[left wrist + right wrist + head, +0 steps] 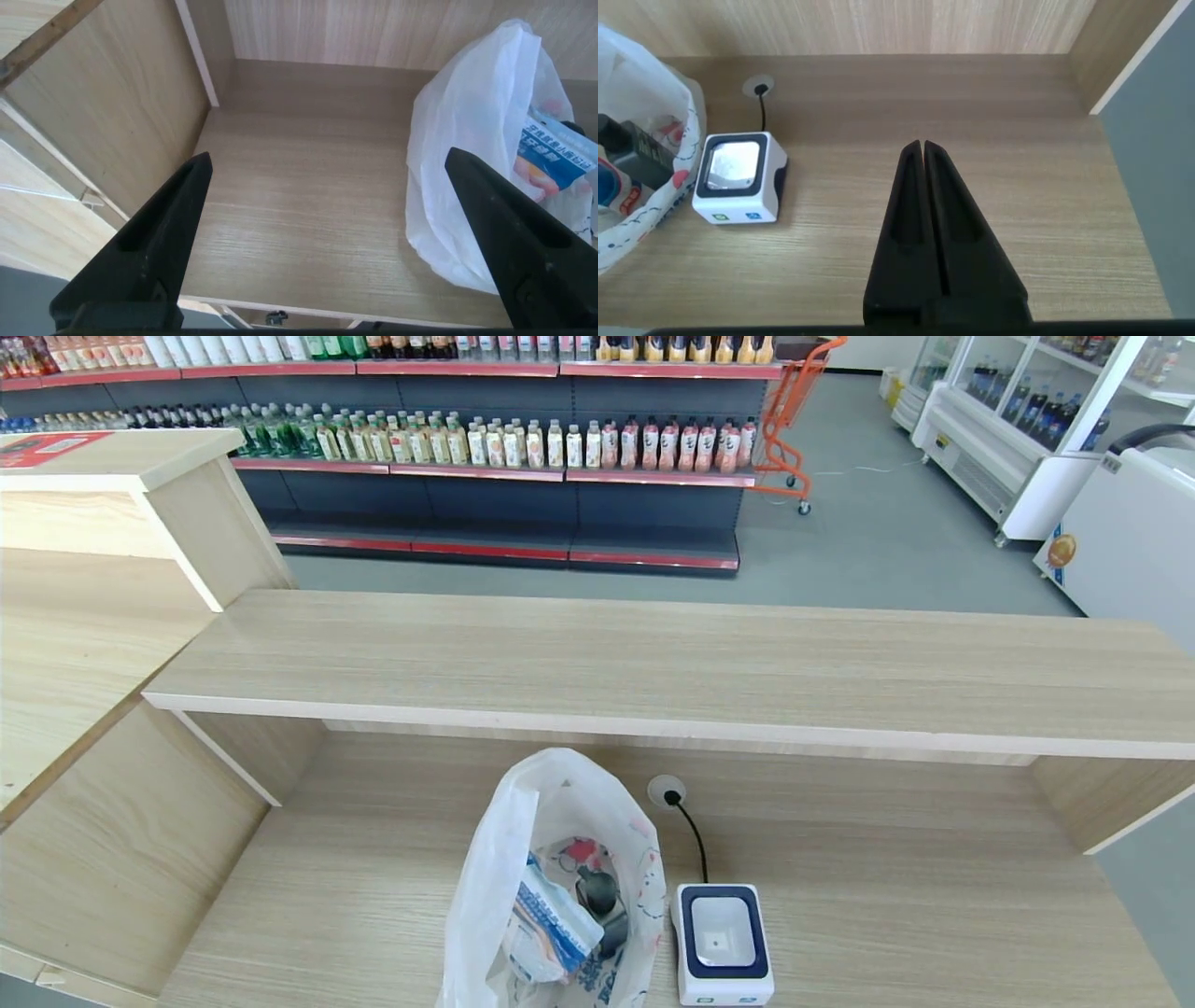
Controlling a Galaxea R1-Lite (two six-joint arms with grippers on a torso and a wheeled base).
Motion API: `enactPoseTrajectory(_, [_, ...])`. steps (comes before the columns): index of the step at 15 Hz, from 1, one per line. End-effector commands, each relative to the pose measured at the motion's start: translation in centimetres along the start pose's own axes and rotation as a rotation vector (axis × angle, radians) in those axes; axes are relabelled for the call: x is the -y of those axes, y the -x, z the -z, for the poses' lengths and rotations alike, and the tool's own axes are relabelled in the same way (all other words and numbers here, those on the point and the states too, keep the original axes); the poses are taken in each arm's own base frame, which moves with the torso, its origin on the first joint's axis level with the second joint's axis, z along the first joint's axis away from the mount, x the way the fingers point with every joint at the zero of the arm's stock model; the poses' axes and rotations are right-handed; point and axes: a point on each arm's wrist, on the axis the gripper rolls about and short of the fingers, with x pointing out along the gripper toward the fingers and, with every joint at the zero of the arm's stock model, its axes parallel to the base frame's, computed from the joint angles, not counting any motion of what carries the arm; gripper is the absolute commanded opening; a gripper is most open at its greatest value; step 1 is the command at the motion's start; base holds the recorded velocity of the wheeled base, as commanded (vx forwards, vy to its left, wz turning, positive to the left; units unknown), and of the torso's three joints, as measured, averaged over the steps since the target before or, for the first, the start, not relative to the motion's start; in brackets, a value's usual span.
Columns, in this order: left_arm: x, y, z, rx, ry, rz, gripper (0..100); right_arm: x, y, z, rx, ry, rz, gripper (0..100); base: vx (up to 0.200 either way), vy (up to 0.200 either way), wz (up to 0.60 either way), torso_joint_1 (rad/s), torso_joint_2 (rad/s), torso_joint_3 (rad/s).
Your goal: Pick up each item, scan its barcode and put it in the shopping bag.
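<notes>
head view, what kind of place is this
Most likely a supermarket or convenience store checkout: shelves of bottled drinks stand across the aisle, a barcode scanner sits on the wooden counter beside a filled shopping bag, and glass-fronted coolers line the far right.

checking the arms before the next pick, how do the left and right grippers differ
The left gripper is open, jaws spread wide; the right gripper is shut, jaws pressed together. The left gripper is near the shopping bag; the right gripper is over bare counter near the scanner. Both are black and hold nothing.
</notes>
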Motion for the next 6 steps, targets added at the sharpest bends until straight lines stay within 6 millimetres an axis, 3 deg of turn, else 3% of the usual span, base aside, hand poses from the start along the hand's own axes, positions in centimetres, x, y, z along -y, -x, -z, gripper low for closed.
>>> enactPoseTrajectory(1, [0.0, -0.01, 0.0, -0.001, 0.0, -0.001, 100, 0.0, -0.02, -0.01, -0.003, 0.001, -0.001, 0, 0.0, 0.0, 0.0, 0.0, 0.0, 0.0])
enactPoseTrajectory(6, [0.0, -0.01, 0.0, -0.001, 0.0, -0.001, 100, 0.0, -0.02, 0.01, -0.005, -0.003, 0.001, 0, 0.0, 0.0, 0.0, 0.0, 0.0, 0.0])
